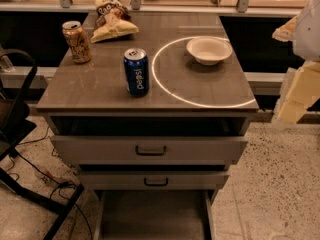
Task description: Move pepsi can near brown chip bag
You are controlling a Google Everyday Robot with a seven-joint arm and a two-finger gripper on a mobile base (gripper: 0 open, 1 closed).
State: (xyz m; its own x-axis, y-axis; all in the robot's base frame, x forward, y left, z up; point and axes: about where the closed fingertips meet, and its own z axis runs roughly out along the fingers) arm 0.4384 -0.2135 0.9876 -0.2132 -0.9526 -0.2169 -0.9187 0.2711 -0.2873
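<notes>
The pepsi can [136, 71] is dark blue with white lettering and a silver top. It stands upright on the grey cabinet top [100, 89], left of the middle. The brown chip bag [112, 19] lies wrinkled at the back left, brown and white above and tan-yellow below, well behind the can. My gripper [287, 31] shows with the pale arm at the right edge of the view, beyond the cabinet's right side, far from the can and holding nothing that I can see.
An orange-brown patterned can [76, 41] stands at the left edge of the top. A white bowl [209, 50] sits at the back right inside a bright ring of light. Two drawers [150, 150] below are pulled out slightly. A black chair frame [20, 134] stands at the left.
</notes>
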